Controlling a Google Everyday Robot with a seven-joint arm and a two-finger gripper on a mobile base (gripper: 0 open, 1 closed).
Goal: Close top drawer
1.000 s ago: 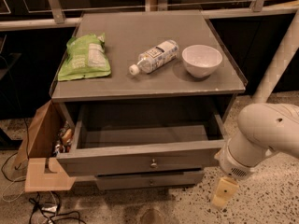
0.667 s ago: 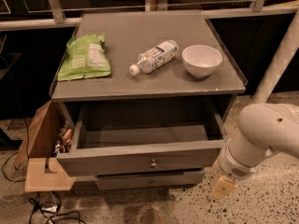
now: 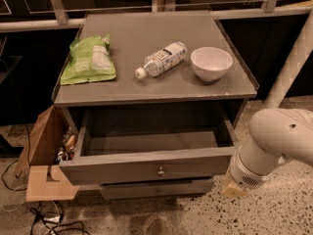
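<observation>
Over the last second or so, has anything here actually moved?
The end effector, low beside the right front corner of the top drawer, has mostly closed. The drawer stays pulled open, and the green bag, bottle and bowl on top have not moved.

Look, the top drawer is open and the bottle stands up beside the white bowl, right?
No: the camera view shows the bottle lying on its side beside the white bowl. The top drawer is open. The claw hangs low by its right end.
</observation>
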